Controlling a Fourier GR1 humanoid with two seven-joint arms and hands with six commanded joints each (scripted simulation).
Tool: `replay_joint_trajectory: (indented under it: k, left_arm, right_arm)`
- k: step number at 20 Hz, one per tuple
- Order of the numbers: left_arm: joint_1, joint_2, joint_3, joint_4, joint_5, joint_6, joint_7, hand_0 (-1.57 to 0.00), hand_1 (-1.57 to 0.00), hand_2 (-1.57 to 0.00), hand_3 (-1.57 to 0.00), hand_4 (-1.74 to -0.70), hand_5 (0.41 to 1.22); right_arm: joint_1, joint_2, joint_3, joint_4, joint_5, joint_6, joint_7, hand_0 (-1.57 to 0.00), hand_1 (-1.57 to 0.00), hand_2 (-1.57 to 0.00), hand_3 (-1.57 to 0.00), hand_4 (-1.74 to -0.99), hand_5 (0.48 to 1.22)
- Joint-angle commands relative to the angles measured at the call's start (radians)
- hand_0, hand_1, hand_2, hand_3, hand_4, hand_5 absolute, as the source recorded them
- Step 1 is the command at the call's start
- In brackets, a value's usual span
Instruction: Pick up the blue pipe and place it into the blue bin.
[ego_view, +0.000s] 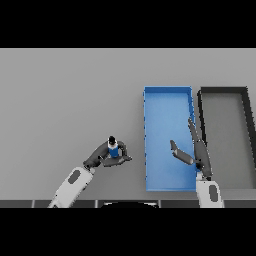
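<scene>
The grey table (70, 100) fills the frame from edge to edge. Right of centre lies the blue bin (167, 97), a long open tray running from the middle down toward the lower edge. Just beside it, at the far right of the frame, sits a black bin (222, 90) of much the same shape, with a grey floor.

The right hand (192, 150) shows over the lower right part of the blue bin, its fingers straight and relaxed, gripping nothing; it overhangs the bin's right wall and some of its floor.

The left hand (107, 157) sits at lower centre-left, fingers and thumb curled round the blue pipe (113, 149), a small blue piece with a dark top standing roughly upright in the grasp. Whether the pipe touches the table cannot be told.

The step in hand looks like the carry toward the bin. To do it well, the left hand should keep its clasp firm, raise the pipe high enough to clear the bin's left wall, travel rightward, and let go only once the pipe is over the blue floor.

The idle right hand takes up the bin's lower right, so the upper or left part seems the safer spot. The black bin just beyond is the wrong target if the move overshoots.
</scene>
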Motion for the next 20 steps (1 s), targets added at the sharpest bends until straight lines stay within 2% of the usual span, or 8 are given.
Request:
replay_joint_trajectory:
  k: [1,2,4,8,10,11,15,20]
  left_arm:
    - [0.006,0.001,-0.006,-0.004,-0.004,-0.008,-0.011,-0.95,-1.05,-1.12,-1.12,-1.54,1.022]
    - [0.006,-0.007,-0.014,-0.007,-0.014,0.000,-0.012,-1.07,-1.15,-1.21,-1.19,-1.58,1.062]
    - [0.005,-0.008,-0.021,-0.014,-0.030,0.017,-0.018,-1.25,-1.30,-1.34,-1.33,-1.53,1.119]
    - [0.020,-0.024,-0.017,-0.047,-0.064,0.035,-0.060,-1.44,-1.46,-1.48,-1.47,-1.48,1.179]
    - [0.025,-0.030,-0.014,-0.085,-0.072,0.034,-0.075,-1.49,-1.50,-1.51,-1.51,-1.47,1.194]
    - [0.018,-0.043,-0.009,-0.112,-0.069,0.037,-0.074,-1.50,-1.51,-1.52,-1.52,-1.47,1.200]
    - [-0.019,-0.064,0.002,-0.194,-0.054,0.018,-0.011,-1.54,-1.55,-1.55,-1.55,-1.47,1.212]
    - [-0.066,-0.080,0.002,-0.259,-0.050,-0.026,0.055,-1.56,-1.56,-1.56,-1.56,-1.47,1.218]
  right_arm:
    - [-0.003,0.002,-0.002,0.014,-0.007,0.005,-0.007,0.00,0.00,0.00,0.00,-1.227,0.660]
    - [0.001,0.000,-0.002,0.014,-0.013,0.013,-0.016,0.00,0.00,0.00,0.00,-1.233,0.660]
    - [0.008,0.001,0.000,0.000,-0.015,0.014,-0.017,0.00,0.00,0.00,0.00,-1.224,0.651]
    - [-0.004,0.007,0.004,-0.010,-0.023,0.016,0.008,0.00,0.00,0.00,0.00,-1.217,0.631]
    - [-0.006,0.012,-0.001,0.012,-0.025,0.015,0.008,0.00,0.00,0.00,0.00,-1.225,0.630]
    - [-0.002,0.009,-0.001,-0.005,-0.026,0.014,0.007,0.00,0.00,0.00,0.00,-1.229,0.633]
    - [-0.017,-0.007,-0.006,0.012,0.001,0.001,0.019,0.00,0.00,0.00,0.00,-1.204,0.640]
    - [-0.006,-0.013,0.000,0.008,0.015,0.003,0.000,0.00,0.00,0.00,0.00,-1.161,0.644]
